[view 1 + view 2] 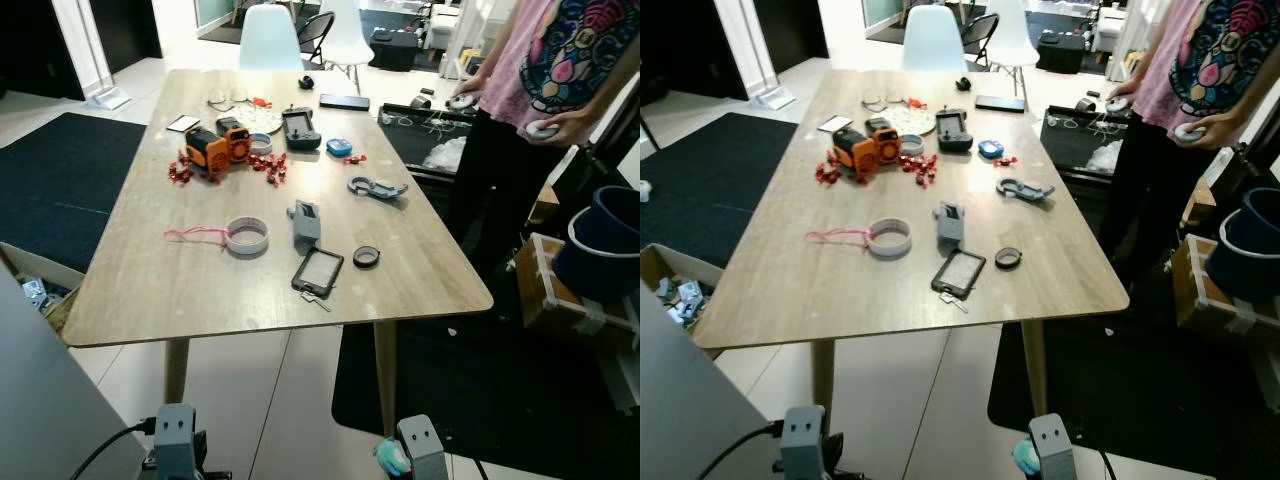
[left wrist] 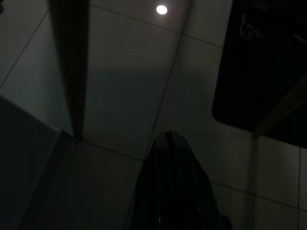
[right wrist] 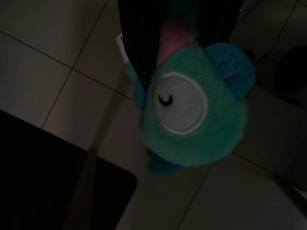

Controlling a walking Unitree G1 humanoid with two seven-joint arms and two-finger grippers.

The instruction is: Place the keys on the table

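Below the desk edge, we see our right gripper with fingers closed on the keys' green plush fob; the desk lies ahead and above, nearer this arm. Left gripper hangs idle, fingers together.

1. One wooden table stands before me.
2. Two white chairs sit at its far end.
3. One person stands at its right side.
4. Three tape rolls lie on it.
5. One green plush toy hangs from my right gripper.
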